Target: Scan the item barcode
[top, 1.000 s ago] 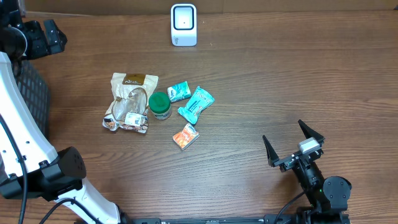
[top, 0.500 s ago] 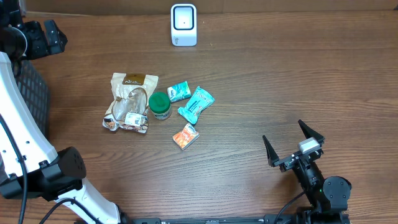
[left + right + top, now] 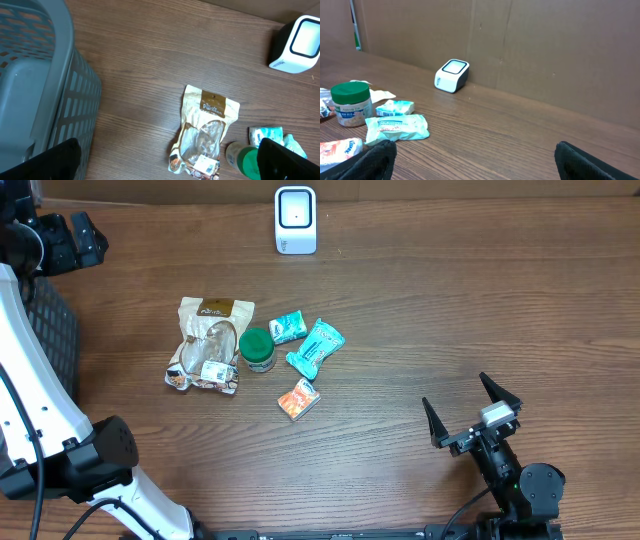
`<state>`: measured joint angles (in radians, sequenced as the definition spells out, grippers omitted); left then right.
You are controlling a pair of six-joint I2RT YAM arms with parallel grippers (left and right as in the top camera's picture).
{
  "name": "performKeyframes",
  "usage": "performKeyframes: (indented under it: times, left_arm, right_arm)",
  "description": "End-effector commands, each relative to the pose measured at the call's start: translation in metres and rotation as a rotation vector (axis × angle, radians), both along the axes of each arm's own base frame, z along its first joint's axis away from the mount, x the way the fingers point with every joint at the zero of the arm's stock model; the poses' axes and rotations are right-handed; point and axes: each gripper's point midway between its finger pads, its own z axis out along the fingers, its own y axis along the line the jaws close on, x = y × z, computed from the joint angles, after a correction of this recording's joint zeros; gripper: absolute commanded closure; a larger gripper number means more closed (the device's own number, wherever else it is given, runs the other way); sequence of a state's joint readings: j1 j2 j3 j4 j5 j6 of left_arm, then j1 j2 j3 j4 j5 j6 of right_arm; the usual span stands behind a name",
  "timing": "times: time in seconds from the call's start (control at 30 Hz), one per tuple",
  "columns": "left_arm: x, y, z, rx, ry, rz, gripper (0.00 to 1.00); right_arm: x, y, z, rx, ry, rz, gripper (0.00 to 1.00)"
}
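With left gripper (image 3: 167,150) and right gripper (image 3: 455,391) both wide and empty, the orange packet (image 3: 298,399) looks light, soft, crinkly; pinch its long edges.

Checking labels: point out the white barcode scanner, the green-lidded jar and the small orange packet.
white barcode scanner (image 3: 295,218), overhead view, front window
green-lidded jar (image 3: 256,343), overhead view, lid centre
orange packet (image 3: 298,399), overhead view, middle

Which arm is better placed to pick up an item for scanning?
Right, likely: the right gripper, open and low, faces the items, with the orange packet nearest. The left gripper, also open, sits off by the basket.
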<state>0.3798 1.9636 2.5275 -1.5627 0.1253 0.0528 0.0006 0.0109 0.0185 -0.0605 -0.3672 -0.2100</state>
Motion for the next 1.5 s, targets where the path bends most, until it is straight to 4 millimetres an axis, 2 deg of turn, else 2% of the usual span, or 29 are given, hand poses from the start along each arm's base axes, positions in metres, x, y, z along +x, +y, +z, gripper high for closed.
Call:
performKeyframes:
  times: [0.0, 0.27, 0.37, 0.47, 0.6, 0.73, 0.8, 0.9, 0.97, 1.1, 1.2, 1.27, 1.33, 1.4, 1.47]
  left_arm:
    - [-0.004, -0.001, 0.017, 0.028, -0.043, -0.011, 0.0]
    - [-0.004, -0.001, 0.017, 0.028, -0.043, -0.011, 0.0]
    - [-0.004, -0.001, 0.016, 0.028, -0.043, -0.011, 0.0]
    - [-0.004, -0.001, 0.017, 0.028, -0.043, -0.011, 0.0]
    - [-0.004, -0.001, 0.017, 0.028, -0.043, -0.012, 0.0]
    - [-0.004, -0.001, 0.017, 0.028, -0.043, -0.011, 0.0]
    - [-0.004, -0.001, 0.016, 0.028, -0.043, -0.011, 0.0]
    - [-0.004, -0.001, 0.016, 0.028, -0.043, -0.012, 0.0]
    - [-0.004, -0.001, 0.017, 0.028, -0.043, -0.011, 0.0]
    - [-0.004, -0.001, 0.017, 0.028, -0.043, -0.011, 0.0]
    - [-0.004, -0.001, 0.017, 0.028, -0.043, -0.011, 0.0]
    - [-0.004, -0.001, 0.017, 0.029, -0.043, -0.011, 0.0]
    - [-0.004, -0.001, 0.017, 0.028, -0.043, -0.011, 0.0]
    - [-0.004, -0.001, 0.017, 0.028, -0.043, -0.011, 0.0]
    - [-0.004, -0.001, 0.017, 0.028, -0.043, -0.011, 0.0]
  right_arm:
    - [0.0, 0.0, -0.003, 0.004, 0.001, 0.002, 0.0]
    - [-0.001, 0.002, -0.001, 0.001, -0.006, 0.015, 0.0]
    - [-0.011, 0.021, 0.019, 0.081, -0.056, 0.139, 0.0]
    - [-0.015, 0.028, 0.023, 0.227, 0.023, 0.192, 0.0]
    - [-0.023, 0.044, 0.044, 0.259, 0.086, 0.307, 0.0]
    - [-0.018, 0.062, 0.072, 0.279, 0.259, 0.428, 0.0]
    - [-0.007, 0.069, 0.082, 0.316, 0.425, 0.472, 0.0]
    - [0.013, 0.073, 0.085, 0.366, 0.641, 0.454, 0.0]
    - [0.025, 0.078, 0.082, 0.388, 0.784, 0.449, 0.0]
    - [0.044, 0.107, 0.062, 0.354, 1.038, 0.468, 0.0]
    - [0.05, 0.138, 0.04, 0.318, 1.167, 0.508, 0.0]
    - [0.055, 0.156, 0.014, 0.36, 1.293, 0.476, 0.0]
    - [0.065, 0.168, -0.005, 0.466, 1.418, 0.413, 0.0]
    - [0.068, 0.175, -0.017, 0.473, 1.449, 0.434, 0.0]
    - [0.067, 0.178, -0.026, 0.457, 1.467, 0.419, 0.11]
